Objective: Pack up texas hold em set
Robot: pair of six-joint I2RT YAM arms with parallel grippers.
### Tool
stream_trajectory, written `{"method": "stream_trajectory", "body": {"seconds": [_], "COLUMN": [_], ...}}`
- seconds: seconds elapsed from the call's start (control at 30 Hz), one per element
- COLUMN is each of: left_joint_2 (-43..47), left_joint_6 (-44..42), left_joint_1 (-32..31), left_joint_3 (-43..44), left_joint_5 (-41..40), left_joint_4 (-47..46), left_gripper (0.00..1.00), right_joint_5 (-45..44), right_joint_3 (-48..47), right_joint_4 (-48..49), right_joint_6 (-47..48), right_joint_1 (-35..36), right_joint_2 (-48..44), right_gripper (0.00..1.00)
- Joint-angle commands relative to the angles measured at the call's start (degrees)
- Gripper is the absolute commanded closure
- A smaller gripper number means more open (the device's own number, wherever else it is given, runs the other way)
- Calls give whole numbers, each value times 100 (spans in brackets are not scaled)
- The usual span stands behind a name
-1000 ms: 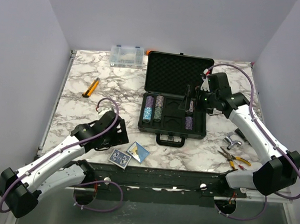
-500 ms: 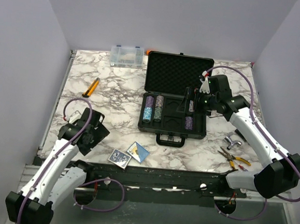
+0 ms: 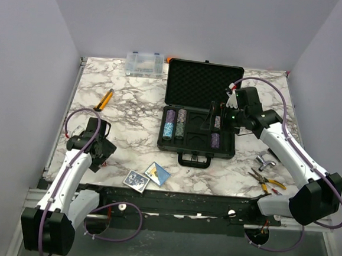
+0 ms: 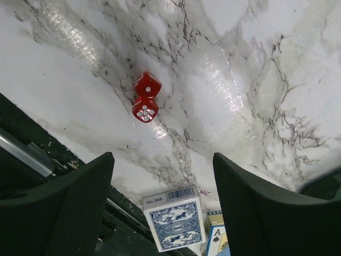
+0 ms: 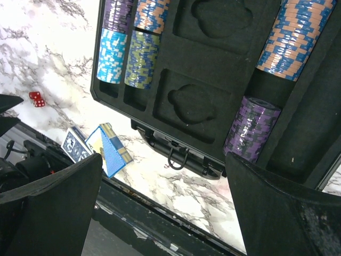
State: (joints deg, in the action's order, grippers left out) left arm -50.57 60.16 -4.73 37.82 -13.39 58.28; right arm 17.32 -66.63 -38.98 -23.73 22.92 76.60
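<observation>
Marble tabletop (image 3: 131, 110): two red dice (image 4: 146, 97), two card decks (image 3: 136, 180)

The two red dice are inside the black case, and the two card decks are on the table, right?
Not quite. The red dice are not in the black case. They lie touching each other on the marble table, outside the case, as the left wrist view shows. The card decks are on the table, just as you said.

place: I read a robot lab cell | why: marble-print table (image 3: 131, 101) boxed by plain walls (image 3: 191, 23) at 9, 12, 3 o'clock | left arm (image 3: 66, 176), right arm (image 3: 290, 152) bolted to rail (image 3: 177, 202) at 6 o'clock
</observation>
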Motion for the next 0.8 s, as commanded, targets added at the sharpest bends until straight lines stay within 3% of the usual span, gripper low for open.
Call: {"method": "stream_trajectory", "body": {"seconds": [0.0, 0.17, 0.77], "left_joint_2": [-246, -725, -1518], "left_joint_6": [-153, -179, 174], "left_joint_1": [149, 274, 394], "left_joint_3": [-114, -43, -147], "left_joint_5": [118, 69, 86], "left_joint_4": [-537, -590, -860], "left_gripper": [29, 38, 46], "right_joint_5": [141, 148, 47], "right_joint_3": [53, 70, 14], "right_joint_4": [119, 128, 32], "right_joint_6": [49, 107, 287], "right_joint_1": [17, 20, 17], "right_joint_2": [88, 118, 224], "right_gripper": [0, 0, 0]}}
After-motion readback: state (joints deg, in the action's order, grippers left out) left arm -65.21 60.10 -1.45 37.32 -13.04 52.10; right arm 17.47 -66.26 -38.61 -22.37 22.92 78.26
